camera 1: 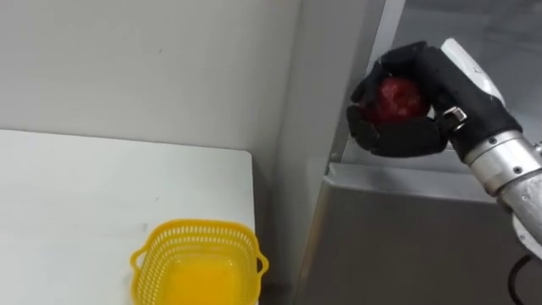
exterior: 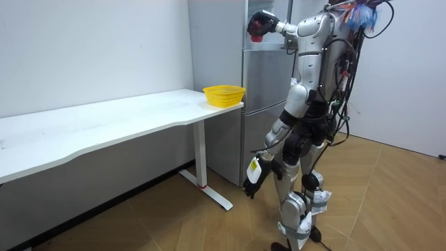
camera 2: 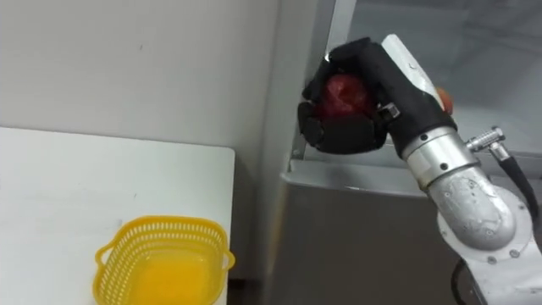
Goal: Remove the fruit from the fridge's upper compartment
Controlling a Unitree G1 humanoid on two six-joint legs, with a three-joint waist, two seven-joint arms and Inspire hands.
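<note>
The yellow basket [camera 1: 196, 263] sits at the table [camera 1: 76, 186] edge beside the fridge [camera 1: 406, 237], probably to receive the item. Beyond it, the right robot hand [camera 1: 398, 135] is clenched around a red fruit [camera 1: 396, 100] at the upper compartment. The left robot hand [exterior: 251, 188] hangs low; I cannot tell its state.

Two near, one far.
Eye views look down on the yellow basket [camera 1: 199, 227] and fridge [camera 1: 398, 246]; the room view shares both, farther off.
</note>
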